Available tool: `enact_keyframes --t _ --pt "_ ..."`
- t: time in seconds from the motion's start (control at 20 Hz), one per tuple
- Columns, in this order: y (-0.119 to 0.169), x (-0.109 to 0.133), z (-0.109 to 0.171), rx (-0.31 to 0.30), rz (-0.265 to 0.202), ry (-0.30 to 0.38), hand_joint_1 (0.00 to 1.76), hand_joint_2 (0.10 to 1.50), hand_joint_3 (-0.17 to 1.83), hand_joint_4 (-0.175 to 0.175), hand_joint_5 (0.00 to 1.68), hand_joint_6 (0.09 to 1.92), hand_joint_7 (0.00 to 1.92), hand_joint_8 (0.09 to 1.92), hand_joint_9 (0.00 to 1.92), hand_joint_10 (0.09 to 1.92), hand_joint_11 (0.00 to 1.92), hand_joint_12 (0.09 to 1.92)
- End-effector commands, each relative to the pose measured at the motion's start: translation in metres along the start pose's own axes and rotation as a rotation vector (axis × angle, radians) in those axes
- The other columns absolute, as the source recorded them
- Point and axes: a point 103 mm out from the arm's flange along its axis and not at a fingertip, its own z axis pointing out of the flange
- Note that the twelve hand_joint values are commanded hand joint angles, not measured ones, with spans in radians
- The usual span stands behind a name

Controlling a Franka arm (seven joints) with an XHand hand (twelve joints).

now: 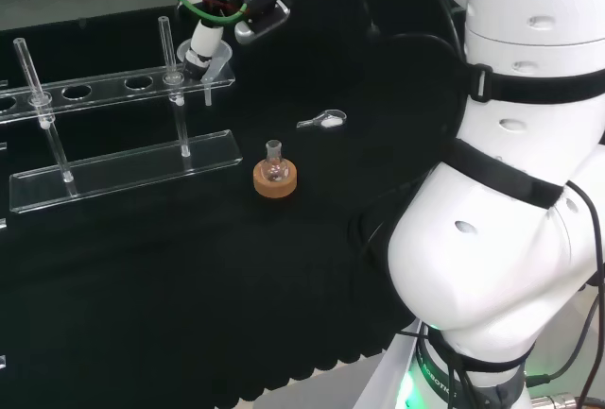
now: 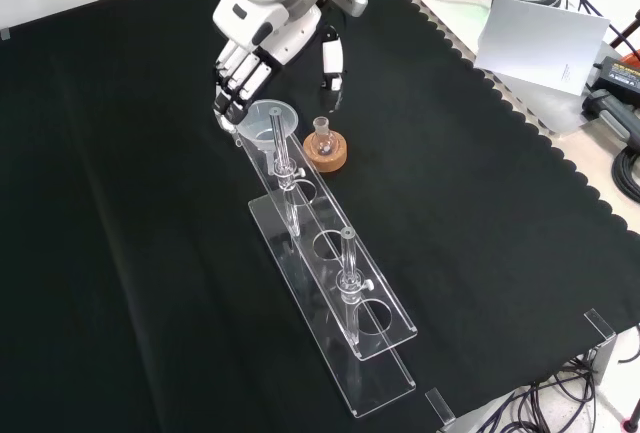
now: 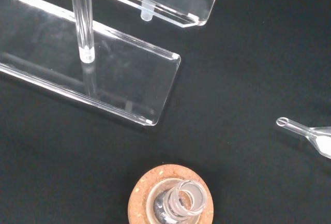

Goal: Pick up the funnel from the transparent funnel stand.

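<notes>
The clear funnel (image 2: pixel 269 117) sits in the end hole of the transparent stand (image 2: pixel 377 324), its stem (image 3: pixel 147 12) hanging below the upper shelf. In the front view my hand (image 2: pixel 250 45) hovers just behind and above it, fingers (image 2: pixel 231 92) reaching down beside the funnel's rim on the left, the thumb (image 2: pixel 331 66) held apart on the right. Nothing is clasped between them, so the hand is open. In the head view the hand (image 1: pixel 205 39) stands over the funnel (image 1: pixel 216 58) at the stand's right end (image 1: pixel 223 76).
A small round flask on a cork ring (image 2: pixel 326 150) stands close to the funnel end of the stand, also in the head view (image 1: pixel 275 177). A small clear glass scoop (image 1: pixel 323 121) lies on the cloth beyond it. Two upright rods (image 2: pixel 347 268) rise from the stand.
</notes>
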Motion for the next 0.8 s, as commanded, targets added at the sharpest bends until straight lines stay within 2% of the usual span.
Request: enact_keyframes --t 0.05,0.3,0.65,0.8 --pt "0.006 0.006 0.001 0.026 0.002 -0.036 0.64 0.72 0.16 0.035 0.00 0.09 0.00 0.09 0.00 0.79 0.23 1.55" --pt "0.011 0.006 0.003 0.037 0.003 -0.048 0.68 0.72 0.17 0.042 0.03 0.09 0.03 0.09 0.00 0.86 0.27 1.54" --pt "0.019 0.003 0.004 0.014 0.005 -0.058 0.70 0.71 0.21 0.042 0.08 0.09 0.07 0.09 0.00 0.96 0.28 1.54" --pt "0.022 0.004 0.005 0.029 0.002 -0.065 0.70 0.71 0.23 0.043 0.10 0.09 0.09 0.09 0.00 0.98 0.28 1.54"
